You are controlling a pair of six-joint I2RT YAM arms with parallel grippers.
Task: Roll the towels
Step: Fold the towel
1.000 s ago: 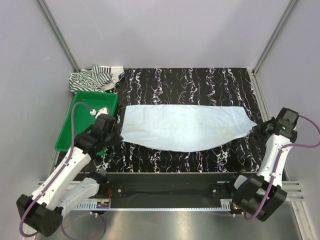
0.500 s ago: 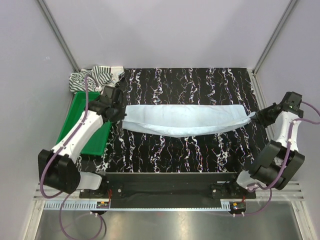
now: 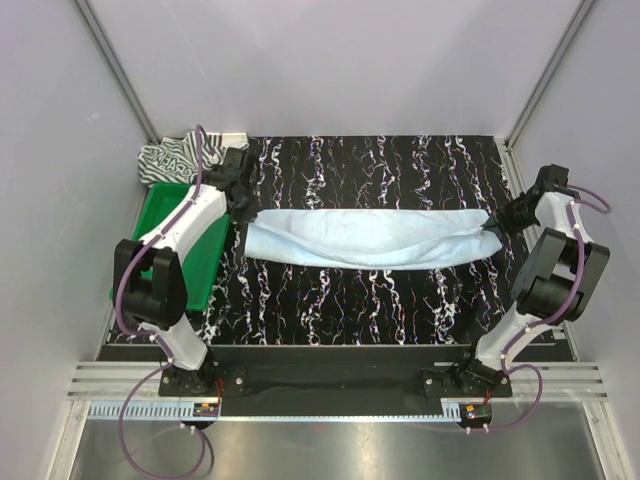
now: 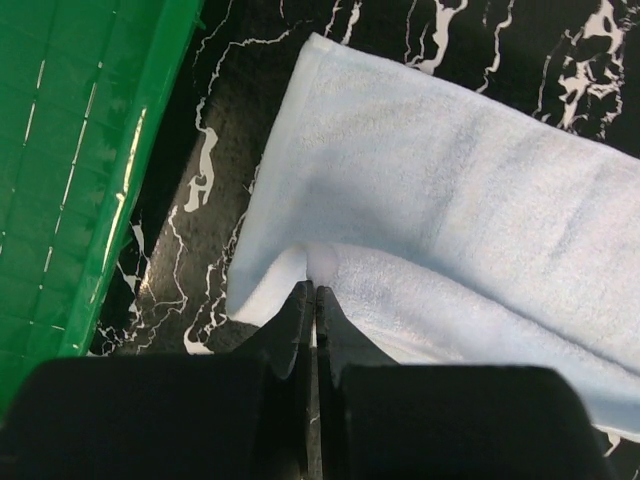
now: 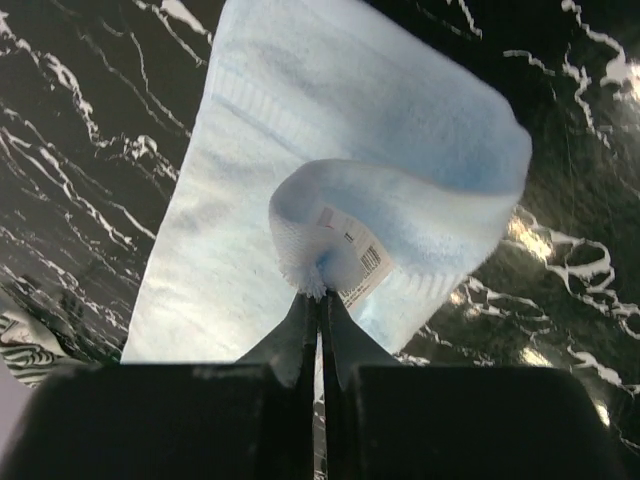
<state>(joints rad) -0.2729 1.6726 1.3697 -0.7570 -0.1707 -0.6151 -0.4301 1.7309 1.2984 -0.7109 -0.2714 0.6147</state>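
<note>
Left tool [image 4: 312, 287], right tool [image 5: 318, 296] pinched tight on blue towel [image 3: 365, 237] ends.

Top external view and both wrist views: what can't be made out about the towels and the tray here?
- Striped towel: in the top view the left arm and its cable cross it, hiding its full extent.
- Green tray: in the top view the left arm covers much of its inside. The left wrist view cuts it off at the frame edge.
- Label on the light blue towel: in the right wrist view the print is too small to read.
</note>
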